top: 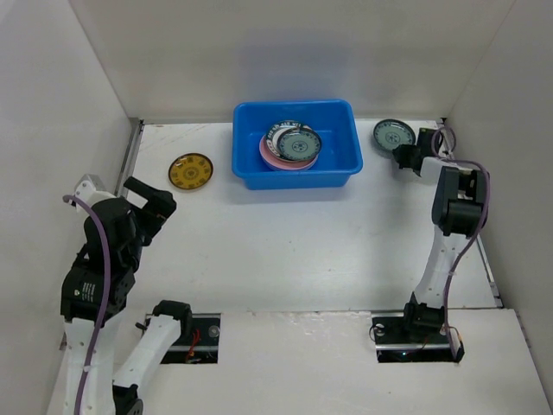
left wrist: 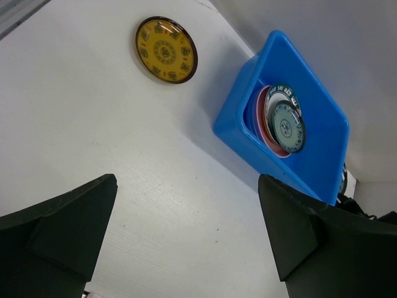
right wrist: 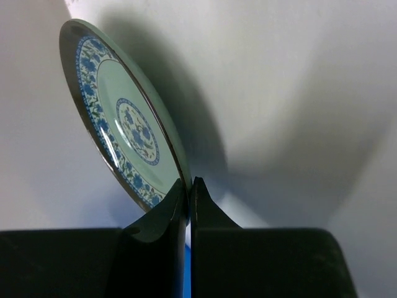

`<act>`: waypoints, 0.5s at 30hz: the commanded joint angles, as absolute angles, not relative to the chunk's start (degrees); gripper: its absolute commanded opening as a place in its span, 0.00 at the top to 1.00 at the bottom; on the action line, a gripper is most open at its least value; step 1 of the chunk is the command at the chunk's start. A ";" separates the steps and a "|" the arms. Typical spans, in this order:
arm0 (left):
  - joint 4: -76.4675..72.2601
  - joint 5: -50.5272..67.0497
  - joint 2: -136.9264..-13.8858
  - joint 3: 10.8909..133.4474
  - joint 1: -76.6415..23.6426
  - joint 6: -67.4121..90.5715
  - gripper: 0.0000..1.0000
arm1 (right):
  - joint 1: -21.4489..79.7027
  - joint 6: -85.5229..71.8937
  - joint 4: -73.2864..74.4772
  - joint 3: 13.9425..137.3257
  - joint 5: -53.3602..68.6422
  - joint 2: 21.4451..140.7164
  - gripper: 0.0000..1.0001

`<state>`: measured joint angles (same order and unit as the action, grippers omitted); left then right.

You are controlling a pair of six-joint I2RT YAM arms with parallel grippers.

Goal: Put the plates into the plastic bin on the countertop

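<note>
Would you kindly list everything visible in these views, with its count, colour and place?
plastic bin: one, bright blue, far centre of the countertop.
stacked plates: at least three, two green-and-blue patterned ones over a pink one, inside the plastic bin; the full count is hidden.
yellow plate: one, yellow with a dark rim, flat on the countertop left of the bin.
patterned plate: one, pale green with blue pattern, right of the bin, pinched at its rim.
countertop: one, white, enclosed by white walls.
left gripper: one, black, open and holding nothing, near the yellow plate.
right gripper: one, black, shut on the patterned plate's rim.
</note>
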<state>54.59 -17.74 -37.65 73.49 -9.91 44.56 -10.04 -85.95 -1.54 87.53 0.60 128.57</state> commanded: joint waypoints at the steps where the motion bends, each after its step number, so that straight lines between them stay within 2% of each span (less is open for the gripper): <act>1: 50.72 -16.61 -38.93 71.37 -10.68 42.98 0.00 | -9.63 -82.63 -5.80 84.30 1.76 117.53 1.00; 9: 43.26 -14.33 -41.31 65.75 -12.87 38.85 0.00 | -4.81 -71.66 -4.67 79.18 4.38 99.34 1.00; 15: 30.88 -9.76 -41.31 54.69 -13.40 37.00 0.00 | 5.47 -60.23 10.00 87.44 10.81 100.19 1.00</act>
<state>40.12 -13.10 -41.34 59.00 -13.08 39.22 0.38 -68.42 2.02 84.36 5.89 98.67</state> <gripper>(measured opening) 0.997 0.057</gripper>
